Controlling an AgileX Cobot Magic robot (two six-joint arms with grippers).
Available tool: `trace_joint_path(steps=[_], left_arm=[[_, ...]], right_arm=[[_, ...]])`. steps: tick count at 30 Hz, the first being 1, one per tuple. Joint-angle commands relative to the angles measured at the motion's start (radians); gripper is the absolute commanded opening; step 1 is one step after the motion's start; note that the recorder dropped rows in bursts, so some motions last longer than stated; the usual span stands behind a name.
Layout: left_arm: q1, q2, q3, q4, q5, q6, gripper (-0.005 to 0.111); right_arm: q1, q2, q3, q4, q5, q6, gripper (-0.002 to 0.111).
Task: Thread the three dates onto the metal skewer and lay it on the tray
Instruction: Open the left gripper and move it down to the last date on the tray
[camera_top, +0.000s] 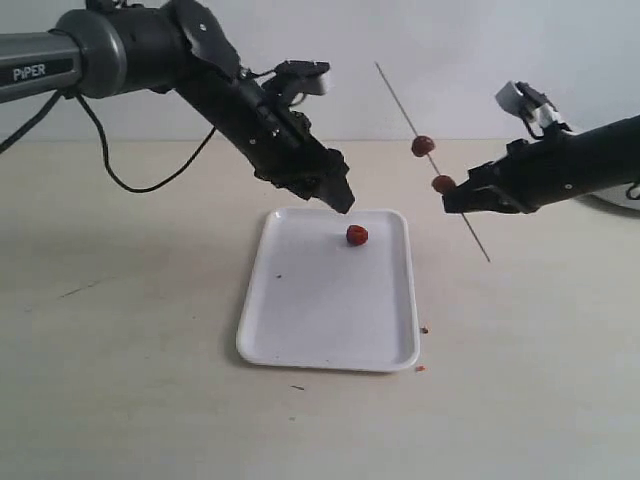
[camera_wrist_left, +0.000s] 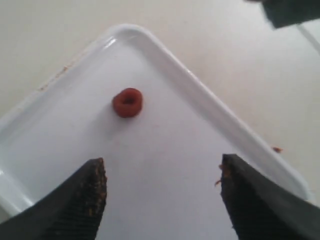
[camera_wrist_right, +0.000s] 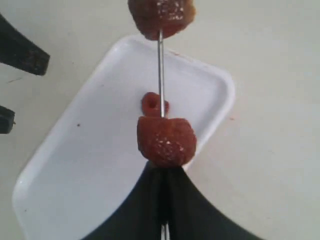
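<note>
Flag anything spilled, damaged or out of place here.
Small red crumbs lie on the table just off the tray's front corner on the right arm's side, likely fruit debris. The open left tool has reddish smears on its fingertips. Otherwise nothing stands out.

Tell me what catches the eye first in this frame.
A thin skewer slants through the air to the right of the tray, pinched in the shut right end effector, with an upper date and a lower date threaded on it. A third date lies alone on the tray, with the open left end effector poised above its far end.
</note>
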Motion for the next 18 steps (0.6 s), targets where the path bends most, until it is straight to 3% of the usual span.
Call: trace_joint_path(steps=[1,5,12,15,18], left_arm=[[-0.095,0.015,-0.001,0.285,-0.146,-0.085,0.065],[-0.154,0.097,-0.063,0.469,-0.149,-0.168,0.055],[-0.169,0.247,-0.369,0.508,0.046,-0.200,0.059],[-0.181,0.328,-0.495,0.631,0.134,-0.221,0.059],[-0.190,0.380,-0.558,0.655,0.160,-0.218,0.059]], right_arm=[[-0.051,-0.008,-0.004,-0.011,0.002,0.031,0.000],[-0.054,-0.008,-0.004,-0.016,0.011,0.031,0.000],[-0.054,-0.008,-0.004,-0.012,0.023,0.031,0.000],[-0.054,-0.008,-0.004,-0.012,0.029,0.031,0.000],[-0.054,-0.008,-0.004,-0.007,0.029,0.029,0.000]])
